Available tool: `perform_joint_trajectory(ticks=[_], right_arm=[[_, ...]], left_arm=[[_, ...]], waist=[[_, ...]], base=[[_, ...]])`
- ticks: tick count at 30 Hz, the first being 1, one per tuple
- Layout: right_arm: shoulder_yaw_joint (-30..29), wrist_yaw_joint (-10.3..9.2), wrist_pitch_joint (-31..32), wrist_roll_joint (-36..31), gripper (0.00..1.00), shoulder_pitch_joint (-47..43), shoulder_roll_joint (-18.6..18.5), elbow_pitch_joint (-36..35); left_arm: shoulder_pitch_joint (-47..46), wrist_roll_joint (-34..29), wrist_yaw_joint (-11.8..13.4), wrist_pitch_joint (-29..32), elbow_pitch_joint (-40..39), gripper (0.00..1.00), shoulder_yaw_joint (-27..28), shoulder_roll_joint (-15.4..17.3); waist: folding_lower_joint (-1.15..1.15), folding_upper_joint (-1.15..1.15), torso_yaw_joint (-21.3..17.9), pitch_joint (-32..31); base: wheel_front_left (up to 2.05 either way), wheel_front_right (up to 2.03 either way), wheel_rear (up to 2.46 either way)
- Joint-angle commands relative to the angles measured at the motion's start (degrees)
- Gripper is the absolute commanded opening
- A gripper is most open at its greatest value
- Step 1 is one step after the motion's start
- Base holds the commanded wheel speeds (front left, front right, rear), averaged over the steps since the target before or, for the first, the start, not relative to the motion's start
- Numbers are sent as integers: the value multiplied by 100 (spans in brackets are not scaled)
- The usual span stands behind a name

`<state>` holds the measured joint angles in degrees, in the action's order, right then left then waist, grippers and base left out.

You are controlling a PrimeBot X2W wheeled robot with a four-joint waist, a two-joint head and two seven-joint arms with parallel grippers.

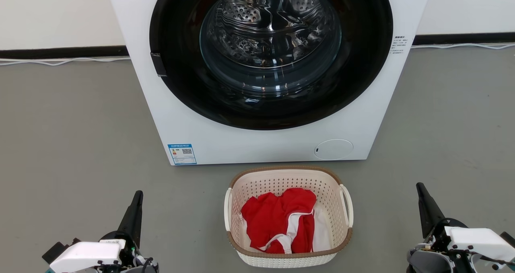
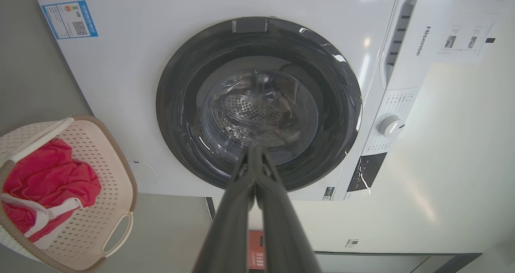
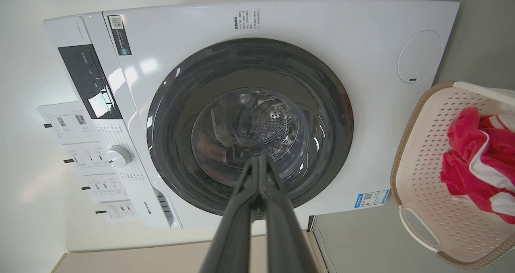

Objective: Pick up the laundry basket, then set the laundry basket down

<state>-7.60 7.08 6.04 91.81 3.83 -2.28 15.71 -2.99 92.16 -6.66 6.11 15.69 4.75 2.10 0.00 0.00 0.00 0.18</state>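
Left end effector (image 1: 138,194) pinched; perforated laundry basket (image 1: 281,182).

Bright, even light; glare streaks the washer door glass (image 1: 269,44); wrist views bend at edges; focus sharp.

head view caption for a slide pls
Left gripper and right gripper, both shut, flank the laundry basket of red clothing before the washing machine.

Hisense brand (image 2: 423,41) on washing machine (image 2: 120,84) upper panel; blue label (image 2: 69,19) with QR code, print unreadable.
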Motion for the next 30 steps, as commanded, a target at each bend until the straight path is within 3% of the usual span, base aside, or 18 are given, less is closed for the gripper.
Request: perform_joint_trajectory(ticks=[1,30], right_arm=[[110,41,43,38,0,235,-60,-168],[110,41,43,38,0,235,-60,-168]], left_arm=[[-319,3,-82,36,-166,0,175,77],[-319,3,-82,36,-166,0,175,77]], waist=[[0,0,0,0],[0,0,0,0]], base=[[0,0,0],[0,0,0]])
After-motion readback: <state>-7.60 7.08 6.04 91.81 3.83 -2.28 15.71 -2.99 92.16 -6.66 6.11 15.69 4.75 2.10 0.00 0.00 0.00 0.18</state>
